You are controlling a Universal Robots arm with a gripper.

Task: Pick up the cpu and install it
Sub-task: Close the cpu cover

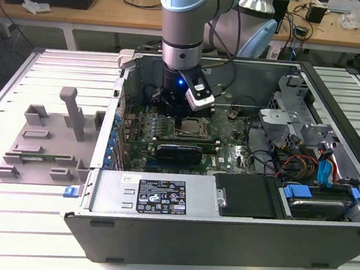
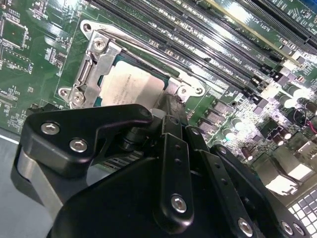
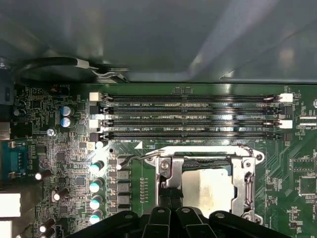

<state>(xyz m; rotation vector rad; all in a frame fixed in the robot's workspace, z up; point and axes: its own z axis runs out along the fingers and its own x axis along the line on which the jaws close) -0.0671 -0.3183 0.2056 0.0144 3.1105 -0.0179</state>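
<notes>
The cpu (image 2: 131,87) is a small square chip with a pale silvery top. It lies flat inside the metal-rimmed socket frame (image 2: 94,59) on the green motherboard; the first wrist view shows the cpu (image 3: 208,191) in the same place. My gripper (image 2: 171,101) is shut and empty. Its tips rest at the socket's edge right beside the chip, as the first wrist view of the gripper (image 3: 171,192) also shows. In the exterior view the gripper (image 1: 180,117) hangs straight down inside the open computer case (image 1: 158,228), over the socket (image 1: 193,127).
Long black memory slots (image 3: 193,116) run beside the socket, with capacitors (image 3: 96,188) nearby. Case walls enclose the board. Drive bays and cables (image 1: 311,167) fill the exterior view's right. Grey fixture blocks (image 1: 46,138) sit on the table at the exterior view's left.
</notes>
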